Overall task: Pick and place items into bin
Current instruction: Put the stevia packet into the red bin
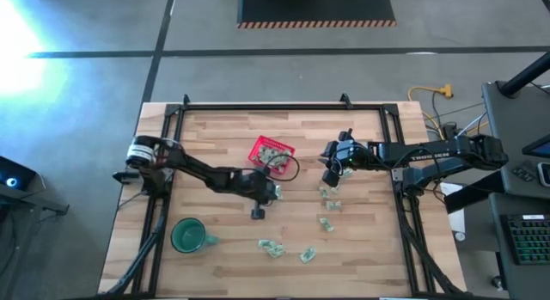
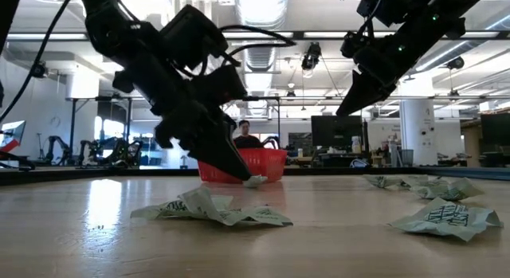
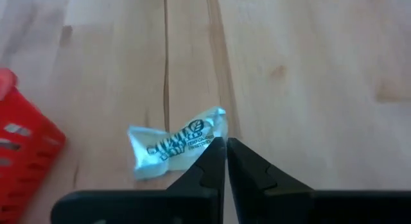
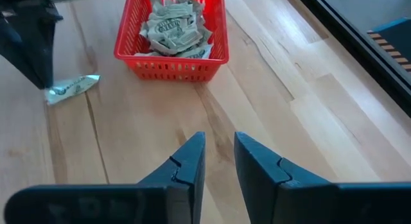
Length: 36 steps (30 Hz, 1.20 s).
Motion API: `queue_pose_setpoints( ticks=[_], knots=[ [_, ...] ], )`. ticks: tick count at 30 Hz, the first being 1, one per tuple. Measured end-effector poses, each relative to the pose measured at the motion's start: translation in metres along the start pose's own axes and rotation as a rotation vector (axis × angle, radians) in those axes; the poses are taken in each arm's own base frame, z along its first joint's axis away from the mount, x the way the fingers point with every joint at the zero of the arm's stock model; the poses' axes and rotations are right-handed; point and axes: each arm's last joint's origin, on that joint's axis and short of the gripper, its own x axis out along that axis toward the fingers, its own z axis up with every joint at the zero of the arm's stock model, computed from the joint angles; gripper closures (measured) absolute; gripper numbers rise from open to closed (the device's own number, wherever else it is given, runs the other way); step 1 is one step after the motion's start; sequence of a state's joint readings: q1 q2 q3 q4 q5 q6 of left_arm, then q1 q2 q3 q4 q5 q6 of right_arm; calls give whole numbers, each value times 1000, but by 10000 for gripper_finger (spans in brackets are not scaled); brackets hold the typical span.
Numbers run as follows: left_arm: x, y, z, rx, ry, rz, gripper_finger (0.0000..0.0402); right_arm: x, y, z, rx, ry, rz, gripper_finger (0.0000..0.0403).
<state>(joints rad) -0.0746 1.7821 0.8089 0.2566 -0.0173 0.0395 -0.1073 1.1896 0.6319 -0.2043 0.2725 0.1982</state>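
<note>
The left gripper (image 3: 226,161) is clenched on the edge of a wrapped piece (image 3: 173,147) lying on the worktop (image 3: 308,70) beside the red basket (image 4: 172,54). The right gripper (image 4: 218,163) hangs partly parted, empty. The piece is judged light, crinkly and easily slipped; a pinch nearer its middle is advised.

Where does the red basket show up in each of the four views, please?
High view: red basket on the table's middle, toward the far edge.
Low view: centre, behind the left arm.
Left wrist view: a corner at the picture's left edge.
Right wrist view: upper middle.
Shared landmark: the wrapped piece beside it.
</note>
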Motion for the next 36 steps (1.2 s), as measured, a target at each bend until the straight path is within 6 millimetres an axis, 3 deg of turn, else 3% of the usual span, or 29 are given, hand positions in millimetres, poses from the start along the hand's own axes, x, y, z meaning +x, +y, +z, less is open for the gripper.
queue_pose_setpoints(
  ticks=[12,21,36],
  knots=[
    [-34,-5,20,27,-86,18,401,1,0,-3,-2,7,-2,326],
    [-43,-6,23,40,-102,112,401,1,0,-3,-2,6,-2,328],
    [-69,8,41,156,-169,454,401,1,0,-3,0,2,-2,325]
  ],
)
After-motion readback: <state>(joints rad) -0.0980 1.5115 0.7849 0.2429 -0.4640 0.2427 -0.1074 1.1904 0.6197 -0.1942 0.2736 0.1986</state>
